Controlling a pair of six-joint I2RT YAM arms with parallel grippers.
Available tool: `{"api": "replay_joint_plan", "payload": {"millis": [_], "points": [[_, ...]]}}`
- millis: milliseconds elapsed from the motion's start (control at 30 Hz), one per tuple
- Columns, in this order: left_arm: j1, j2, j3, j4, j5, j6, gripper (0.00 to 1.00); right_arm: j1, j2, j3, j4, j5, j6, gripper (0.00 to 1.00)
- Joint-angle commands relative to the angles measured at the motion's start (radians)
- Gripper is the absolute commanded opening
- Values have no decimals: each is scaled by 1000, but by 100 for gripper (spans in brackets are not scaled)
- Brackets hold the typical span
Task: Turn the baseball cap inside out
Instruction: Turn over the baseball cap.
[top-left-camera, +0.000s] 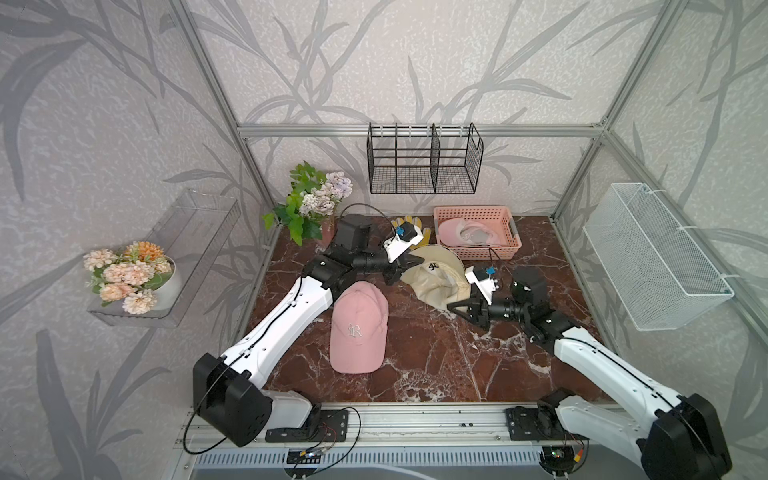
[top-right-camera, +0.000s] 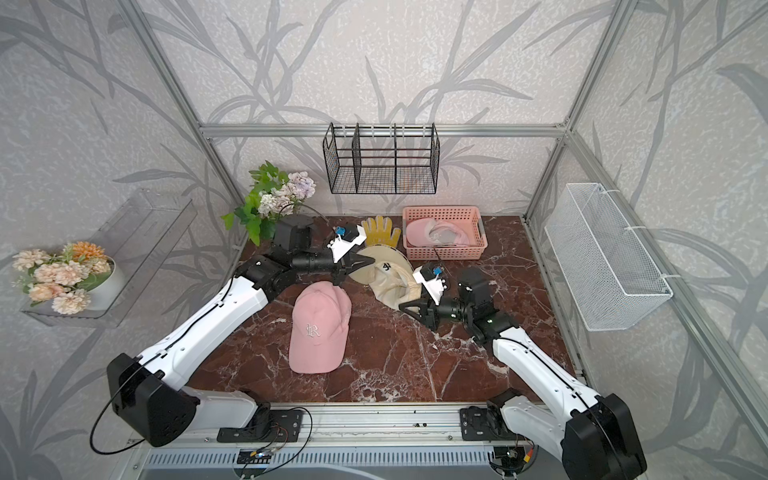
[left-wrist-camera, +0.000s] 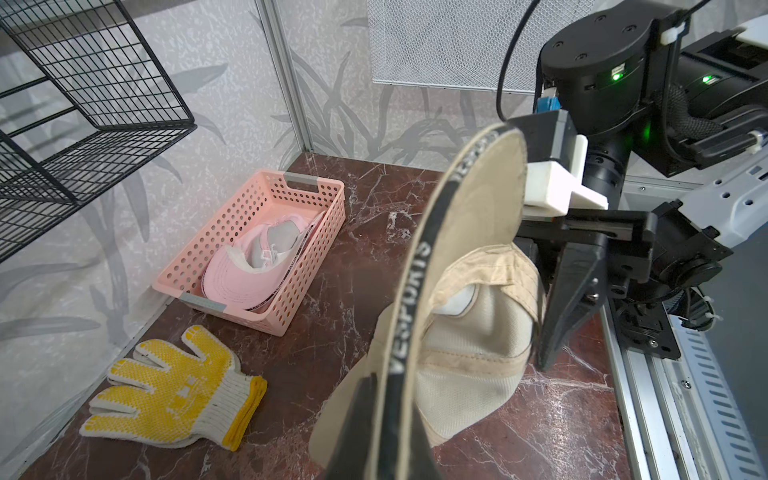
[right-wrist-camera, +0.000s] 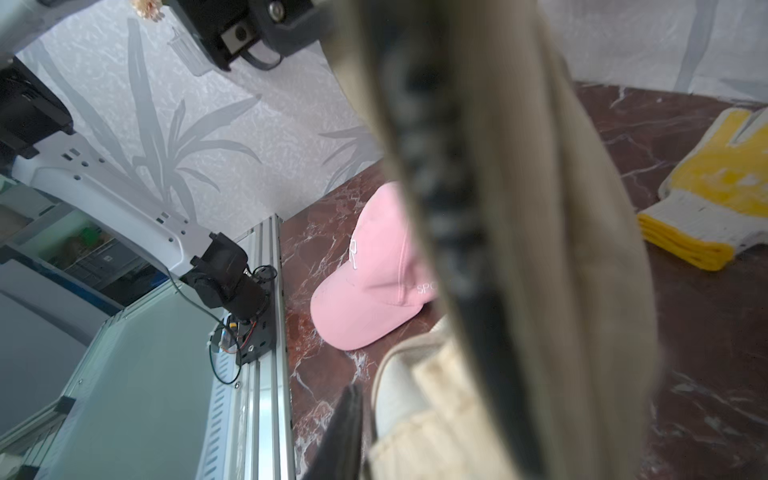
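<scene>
We see the beige cap (right-wrist-camera: 540, 249) close and blurred; beyond it lie the pink cap (right-wrist-camera: 374, 282) and the yellow glove (right-wrist-camera: 719, 195), on the marble table (right-wrist-camera: 698, 374).

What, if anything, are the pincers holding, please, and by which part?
The left pincer grips the beige cap by its brim; whether the right pincer holds anything cannot be told.

leaf-patterned walls (top-left-camera: 415, 62), red marble tabletop (top-left-camera: 436, 361)

Place: robotics lab cell, dressed as a home
Structure: aluminium frame (top-left-camera: 303, 130) holding wallpapered panels (top-left-camera: 415, 62)
Mounting: robot arms (top-left-camera: 286, 320) bolted to metal rail (top-left-camera: 415, 417)
Decor: artificial flowers (top-left-camera: 318, 199), marble-look tabletop (top-left-camera: 436, 357)
</scene>
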Motion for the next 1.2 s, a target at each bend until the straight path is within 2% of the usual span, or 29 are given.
{"api": "replay_joint_plan", "payload": {"millis": [0,100,233,367,533,733,900,1000,1167], "points": [[8,-27,5,86,6,-24,0,-5,-32,-41,209,26,144,8],[8,-23,4,82,2,-31,0,-10,-45,-70,336,132,239,5],[8,-21,2,84,3,-59,0,-10,-73,-74,309,390,270,3],[8,-18,10,61,4,-86,0,-9,-104,-39,118,745,314,2],[8,-27,23,65,67,-133,0,-10,-68,57,-180,1023,357,2],[8,-30,54,87,217,-194,0,-9,-3,89,-281,1064,402,7],[8,-46,50,133,212,-250,0,-10,59,124,-366,1097,416,14],[8,-47,52,157,224,-284,0,-9,106,156,-441,1147,428,23],[9,-53,48,188,222,-318,0,-9,162,171,-482,1169,432,27]]}}
